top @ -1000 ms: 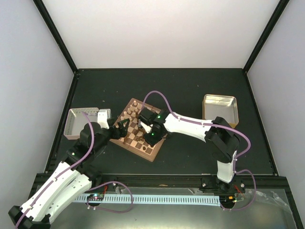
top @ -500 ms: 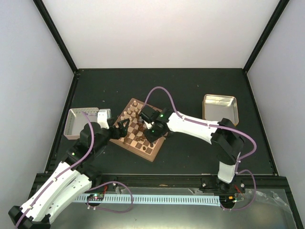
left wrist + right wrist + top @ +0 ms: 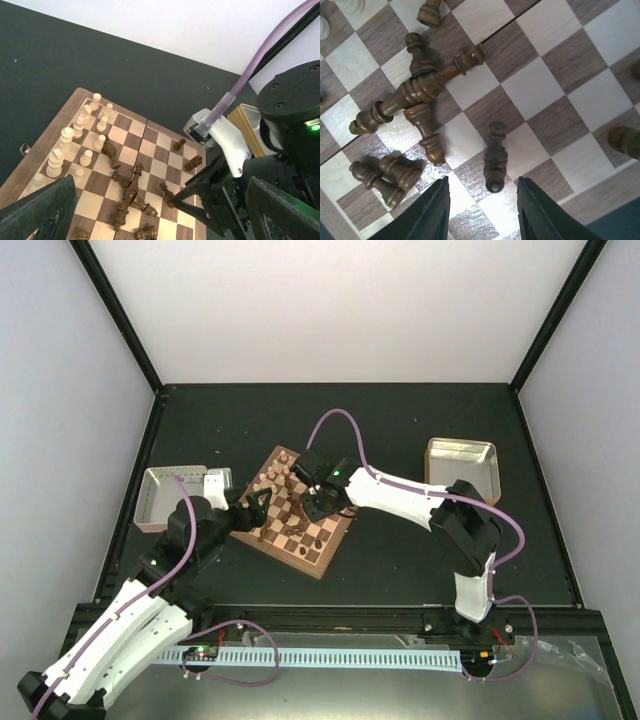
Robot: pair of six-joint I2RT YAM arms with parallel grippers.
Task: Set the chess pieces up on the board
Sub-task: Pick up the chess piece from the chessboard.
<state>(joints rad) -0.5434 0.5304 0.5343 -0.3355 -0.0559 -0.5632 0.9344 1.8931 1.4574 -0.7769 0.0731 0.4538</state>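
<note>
from above, the board (image 3: 322, 558) is seen central on the surface (image 3: 400, 425). at the left wrist, the left tool (image 3: 160, 220) is held wide open, empty. at the right wrist, the right tool (image 3: 482, 210) is held half open, empty, above toppled dark chess pieces (image 3: 420, 95).

One board (image 3: 300, 515) sits mid-frame in the top view. There are two metal trays, a silver one at the left (image 3: 160, 502) and a brass-coloured one at the upper right (image 3: 462, 468). There are two robot arms, left (image 3: 130, 620) and right (image 3: 400, 498).

In the left wrist view, eleven pale pieces (image 3: 66, 136) stand along the board's left side. The dark pieces (image 3: 131, 185) number roughly ten, though the tangled heap at lower centre makes that count unsure. The right wrist view shows two pale pieces in its upper left corner and nine dark ones, plus a sliver of another at the right edge.
</note>
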